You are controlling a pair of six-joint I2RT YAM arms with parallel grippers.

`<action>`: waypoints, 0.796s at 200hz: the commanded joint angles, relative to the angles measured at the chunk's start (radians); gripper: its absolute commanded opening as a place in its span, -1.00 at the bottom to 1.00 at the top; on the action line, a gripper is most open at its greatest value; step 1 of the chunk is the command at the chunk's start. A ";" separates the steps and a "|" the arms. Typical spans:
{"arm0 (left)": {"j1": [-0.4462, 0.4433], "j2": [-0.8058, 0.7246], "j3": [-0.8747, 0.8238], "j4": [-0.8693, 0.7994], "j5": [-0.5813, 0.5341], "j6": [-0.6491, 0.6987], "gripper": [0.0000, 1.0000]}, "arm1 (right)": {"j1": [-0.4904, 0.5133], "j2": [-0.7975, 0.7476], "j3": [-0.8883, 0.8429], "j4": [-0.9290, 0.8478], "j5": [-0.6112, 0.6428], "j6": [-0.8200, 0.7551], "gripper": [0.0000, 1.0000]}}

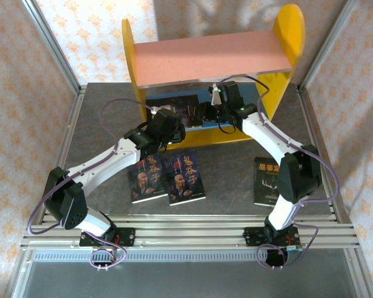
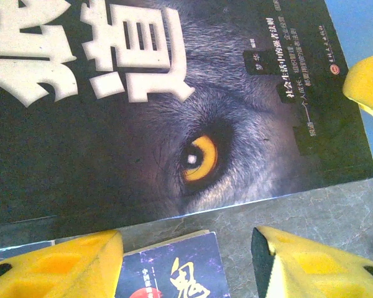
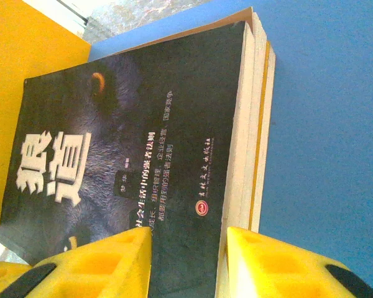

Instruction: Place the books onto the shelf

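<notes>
**Status: partly complete.** The shelf stands at the far side of the table. On its blue lower board lies a stack of at least two books, with the wolf-eye book on top and close to one yellow side panel. I see nothing on the pink upper board.

**Left gripper**: it hovers just in front of the lower tier. My fingers are released and nothing sits between them; the table surface shows in the gap.

**Right gripper**: it is positioned at the corner of the stack. My fingers are parted, one over the cover and the other beside the page edges. I cannot tell whether they clamp the stack or merely touch it.

**Left to do:** three books lie flat on the table — the left table book and centre table book side by side, and the right table book well apart. I judge the task under half done. The stack needs settling first, then these three need shelving.
</notes>
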 commanded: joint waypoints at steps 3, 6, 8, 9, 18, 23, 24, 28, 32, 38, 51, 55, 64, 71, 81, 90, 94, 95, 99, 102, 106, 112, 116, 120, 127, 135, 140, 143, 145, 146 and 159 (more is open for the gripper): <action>0.015 0.000 0.018 0.022 -0.010 0.028 0.16 | 0.008 -0.023 0.010 0.003 -0.001 -0.020 -0.30; 0.015 0.000 0.019 0.022 -0.009 0.030 0.16 | 0.007 -0.023 0.011 0.004 -0.001 -0.020 -0.30; 0.015 0.000 0.019 0.021 -0.009 0.030 0.16 | 0.007 -0.023 0.012 0.004 -0.002 -0.019 -0.30; 0.015 0.000 0.020 0.022 -0.009 0.029 0.16 | 0.008 -0.022 0.012 0.004 -0.003 -0.020 -0.30; 0.015 0.001 0.021 0.020 -0.009 0.029 0.16 | 0.007 -0.021 0.016 0.006 -0.006 -0.018 -0.30; 0.016 0.002 0.020 0.020 -0.009 0.030 0.16 | 0.008 -0.019 0.016 0.005 -0.008 -0.018 -0.30; 0.016 0.002 0.020 0.020 -0.009 0.030 0.16 | 0.008 -0.018 0.017 0.005 -0.008 -0.017 -0.30; 0.017 0.002 0.022 0.020 -0.009 0.030 0.16 | 0.007 -0.018 0.018 0.005 -0.009 -0.017 -0.30; 0.017 0.002 0.021 0.020 -0.009 0.030 0.16 | 0.007 -0.017 0.019 0.006 -0.011 -0.017 -0.30; 0.019 0.003 0.022 0.019 -0.008 0.029 0.16 | 0.007 -0.016 0.022 0.004 -0.010 -0.019 -0.30; 0.021 0.005 0.023 0.020 -0.006 0.029 0.16 | 0.008 -0.014 0.024 0.003 -0.012 -0.019 -0.30; 0.021 0.005 0.023 0.020 -0.003 0.029 0.16 | 0.007 -0.014 0.024 0.003 -0.012 -0.020 -0.30; 0.022 0.006 0.023 0.023 -0.002 0.030 0.16 | 0.007 -0.011 0.027 0.002 -0.012 -0.019 -0.30; 0.022 0.007 0.024 0.025 -0.002 0.031 0.16 | 0.007 -0.011 0.028 0.002 -0.014 -0.020 -0.30; 0.023 0.010 0.028 0.023 0.000 0.030 0.16 | 0.007 -0.008 0.031 0.003 -0.015 -0.020 -0.30; 0.025 0.011 0.030 0.023 0.001 0.032 0.16 | 0.007 -0.006 0.035 0.003 -0.016 -0.019 -0.30; 0.025 0.013 0.032 0.023 0.001 0.032 0.16 | 0.007 -0.004 0.036 0.002 -0.017 -0.019 -0.30; 0.025 0.013 0.032 0.023 0.001 0.032 0.16 | 0.007 -0.003 0.037 0.001 -0.017 -0.019 -0.30; 0.025 0.013 0.033 0.023 0.001 0.032 0.16 | 0.008 -0.003 0.039 0.002 -0.018 -0.019 -0.30; 0.026 0.014 0.035 0.024 0.001 0.032 0.16 | 0.007 -0.001 0.041 0.003 -0.018 -0.019 -0.30; 0.027 0.014 0.035 0.024 0.003 0.033 0.16 | 0.007 0.001 0.041 0.003 -0.020 -0.020 -0.30; 0.027 0.014 0.037 0.022 0.003 0.034 0.16 | 0.008 0.002 0.044 0.003 -0.020 -0.019 -0.30; 0.028 0.016 0.037 0.023 0.002 0.033 0.16 | 0.007 0.003 0.046 0.001 -0.020 -0.019 -0.30; 0.028 0.016 0.039 0.022 0.003 0.034 0.16 | 0.007 0.004 0.048 0.002 -0.021 -0.018 -0.31; 0.030 0.016 0.038 0.023 0.003 0.035 0.16 | 0.008 0.008 0.051 0.002 -0.021 -0.018 -0.31; 0.032 0.016 0.040 0.023 0.006 0.034 0.16 | 0.007 0.009 0.053 0.003 -0.023 -0.017 -0.31; 0.033 0.017 0.041 0.024 0.006 0.035 0.16 | 0.007 0.010 0.056 0.002 -0.024 -0.018 -0.31; 0.033 0.017 0.042 0.024 0.007 0.035 0.16 | 0.007 0.011 0.057 0.003 -0.025 -0.017 -0.31; 0.034 0.017 0.043 0.024 0.007 0.035 0.16 | 0.007 0.013 0.057 0.001 -0.026 -0.017 -0.31; 0.034 0.017 0.043 0.024 0.007 0.035 0.16 | 0.007 0.013 0.058 0.002 -0.025 -0.017 -0.31; 0.036 0.019 0.045 0.025 0.008 0.035 0.16 | 0.008 0.017 0.066 0.003 -0.027 -0.016 -0.31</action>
